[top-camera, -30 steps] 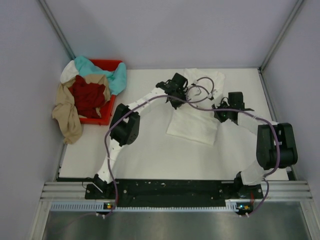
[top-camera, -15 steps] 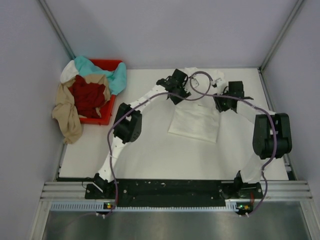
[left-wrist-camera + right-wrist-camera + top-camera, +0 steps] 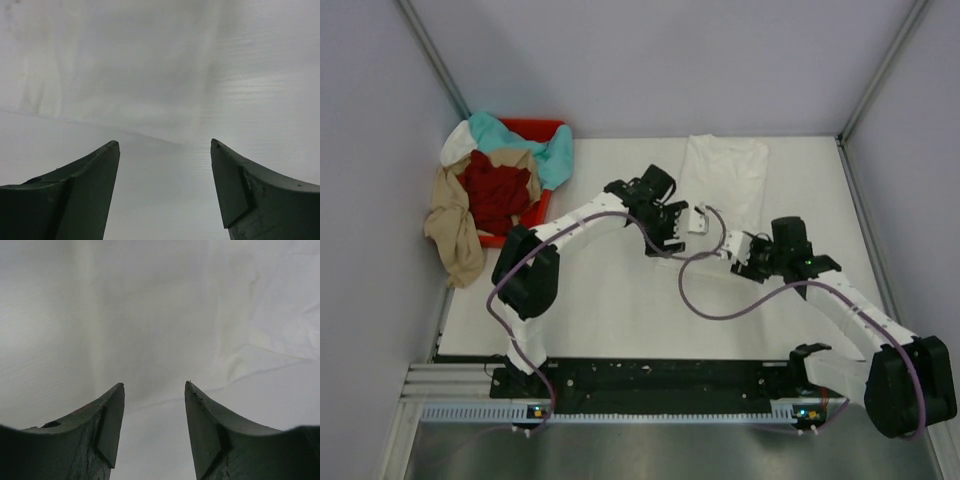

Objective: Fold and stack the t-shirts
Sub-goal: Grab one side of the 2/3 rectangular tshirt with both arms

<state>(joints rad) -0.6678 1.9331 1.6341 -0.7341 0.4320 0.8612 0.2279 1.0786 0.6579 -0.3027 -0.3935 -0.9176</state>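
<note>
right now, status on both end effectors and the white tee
Left end effector open, empty. Right end effector open, empty. White tee flat on table, unheld. Other tees piled in red bin, far left.

My end effector (image 3: 165, 142) hangs spread wide, dark tips right by the white t-shirt's (image 3: 150, 65) near edge. Cloth lies flat on table (image 3: 160, 200) w/ faint creases upper left.

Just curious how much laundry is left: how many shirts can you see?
5: a white cloth t-shirt lying on the table; a teal tee, dark red tee, tan tee and cream tee heaped in the red plastic bin. More may be buried.
</note>
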